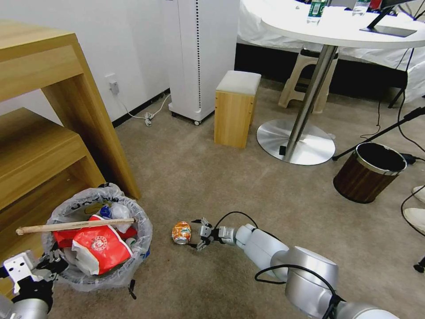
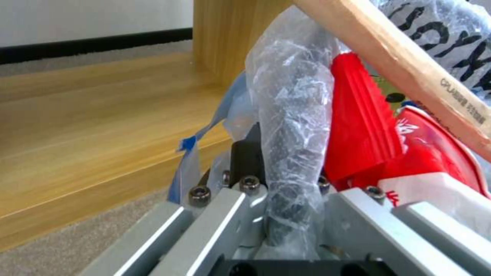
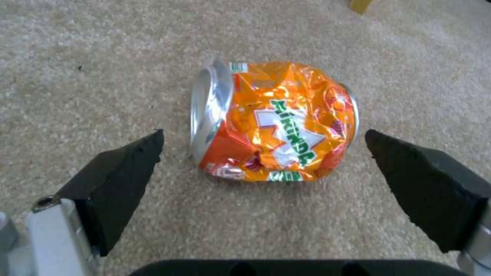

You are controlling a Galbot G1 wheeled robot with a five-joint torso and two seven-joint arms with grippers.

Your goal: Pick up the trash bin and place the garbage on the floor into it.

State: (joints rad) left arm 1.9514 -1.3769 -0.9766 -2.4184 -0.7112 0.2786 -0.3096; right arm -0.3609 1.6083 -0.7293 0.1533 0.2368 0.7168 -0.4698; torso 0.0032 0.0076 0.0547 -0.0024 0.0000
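Note:
The trash bin [image 1: 133, 261], lined with a clear crinkly bag, is held up off the beige floor [image 1: 212, 177] at the lower left. It holds red wrappers [image 1: 102, 248] and a wooden stick [image 1: 75, 226] lying across its rim. My left gripper [image 1: 49, 262] is shut on the bin's near rim; in the left wrist view the bag-wrapped rim [image 2: 291, 126] sits between the fingers of the left gripper [image 2: 289, 172]. A crushed orange can [image 1: 181, 232] lies on the carpet right of the bin. My right gripper [image 1: 198, 235] is open just beside it, its pads [image 3: 122, 176] flanking the can [image 3: 276, 122] without touching.
A wooden shelf unit [image 1: 48, 133] stands just behind the bin. Farther back are a wooden stool [image 1: 236, 108], a white appliance [image 1: 201, 57] and the round table's metal base [image 1: 295, 141]. A brown wood-look bin [image 1: 369, 173], cables and a stand leg [image 1: 376, 133] are on the right.

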